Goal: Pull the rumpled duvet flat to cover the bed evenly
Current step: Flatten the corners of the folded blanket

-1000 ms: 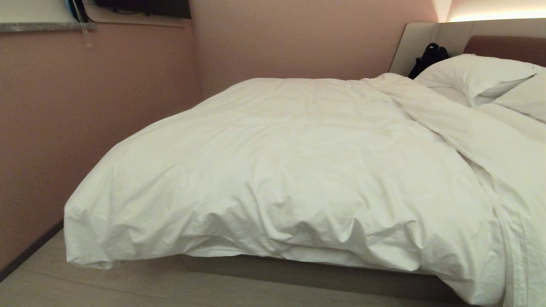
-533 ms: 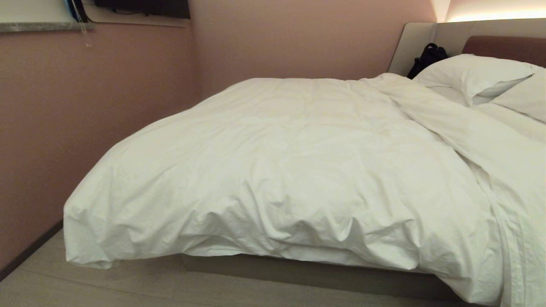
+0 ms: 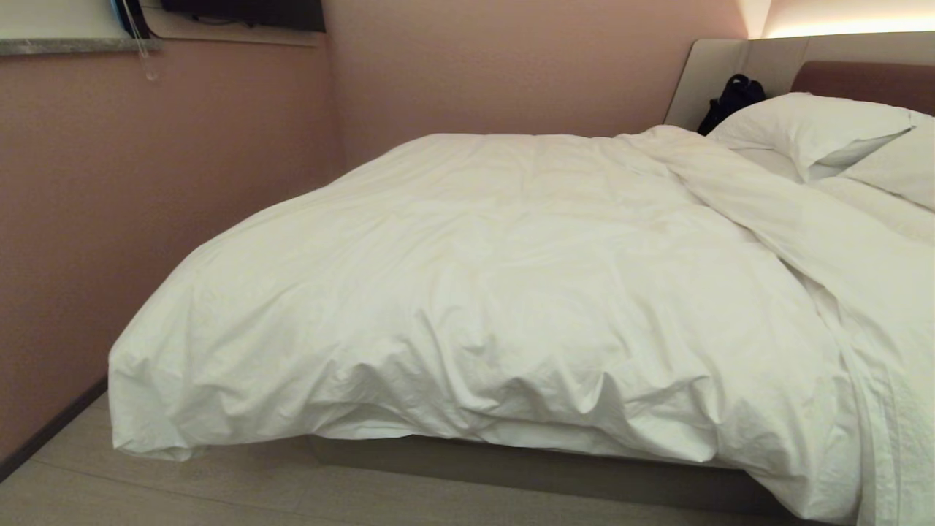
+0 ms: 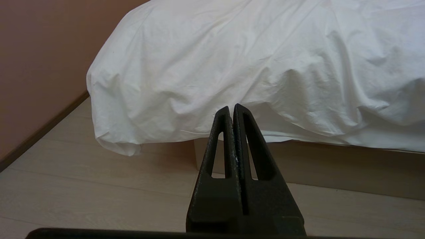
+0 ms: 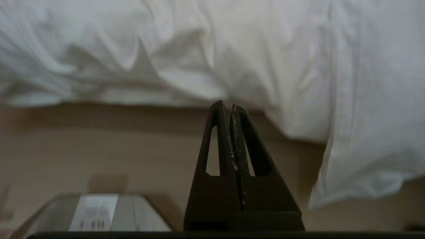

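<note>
Both pincers are pressed together with nothing in them, low over the floor at the bedside. The right gripper (image 5: pixel 225 105) looks a bit closer to the hanging duvet (image 3: pixel 467 292) hem than the left gripper (image 4: pixel 231 108). The duvet sits bunched ahead of them, running along the bed (image 3: pixel 555 475) toward the pillows (image 3: pixel 811 131).

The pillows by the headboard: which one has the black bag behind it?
The far pillow, lying beside the black bag; the other pillow is cut by the picture's right edge.
</note>
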You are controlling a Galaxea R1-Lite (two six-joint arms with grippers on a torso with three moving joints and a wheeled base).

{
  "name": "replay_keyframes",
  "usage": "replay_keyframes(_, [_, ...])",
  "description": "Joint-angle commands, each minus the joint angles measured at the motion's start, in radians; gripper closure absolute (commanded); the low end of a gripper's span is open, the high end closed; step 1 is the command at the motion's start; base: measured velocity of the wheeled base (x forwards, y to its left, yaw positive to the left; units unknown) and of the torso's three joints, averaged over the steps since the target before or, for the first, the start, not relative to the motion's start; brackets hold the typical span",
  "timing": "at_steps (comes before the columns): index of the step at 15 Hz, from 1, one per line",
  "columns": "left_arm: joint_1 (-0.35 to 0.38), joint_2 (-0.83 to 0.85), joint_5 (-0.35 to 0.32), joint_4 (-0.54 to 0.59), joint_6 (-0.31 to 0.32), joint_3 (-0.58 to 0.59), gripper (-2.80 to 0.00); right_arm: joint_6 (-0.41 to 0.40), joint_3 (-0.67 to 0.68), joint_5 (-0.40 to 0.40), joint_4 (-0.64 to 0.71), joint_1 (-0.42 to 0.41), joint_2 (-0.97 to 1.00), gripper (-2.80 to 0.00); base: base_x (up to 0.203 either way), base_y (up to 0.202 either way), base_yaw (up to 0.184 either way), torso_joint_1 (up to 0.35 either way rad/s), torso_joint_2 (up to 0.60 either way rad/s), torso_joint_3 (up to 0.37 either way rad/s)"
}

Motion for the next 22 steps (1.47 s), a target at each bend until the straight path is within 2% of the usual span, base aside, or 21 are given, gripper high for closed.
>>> replay_keyframes(1, [0.0,0.0,0.0,-0.001,0.0,0.0,0.0,0.016,-0.003,0.0,-0.098,0.0,0.241,0.0,0.0,0.0,0.0,0.0,0.0,0.0])
replay_keyframes(6, [0.0,0.0,0.0,-0.001,0.0,0.0,0.0,0.116,-0.022,-0.002,-0.395,0.0,0.708,0.0,0.0,0.0,0.0,0.0,0.0,0.0])
replay_keyframes(7, [0.0,0.0,0.0,-0.001,0.0,0.0,0.0,0.141,-0.029,-0.002,-0.439,0.0,0.779,-2.8,0.0,0.0,0.0,0.0,0.0,0.0])
replay_keyframes(9, [0.0,0.0,0.0,-0.001,0.0,0.0,0.0,0.177,-0.042,-0.001,-0.541,0.0,0.902,-2.8,0.0,0.0,0.0,0.0,0.0,0.0])
replay_keyframes(13, [0.0,0.0,0.0,-0.001,0.0,0.0,0.0,0.188,-0.05,0.003,-0.723,0.038,1.118,-2.8,0.0,0.0,0.0,0.0,0.0,0.0])
replay_keyframes(19, [0.0,0.0,0.0,-0.001,0.0,0.0,0.0,0.178,-0.094,-0.012,-1.195,0.099,1.506,-2.8,0.0,0.0,0.0,0.0,0.0,0.0])
replay_keyframes(22, [0.0,0.0,0.0,-0.001,0.0,0.0,0.0,0.179,-0.168,-0.012,-1.318,0.125,1.638,-2.8,0.0,0.0,0.0,0.0,0.0,0.0])
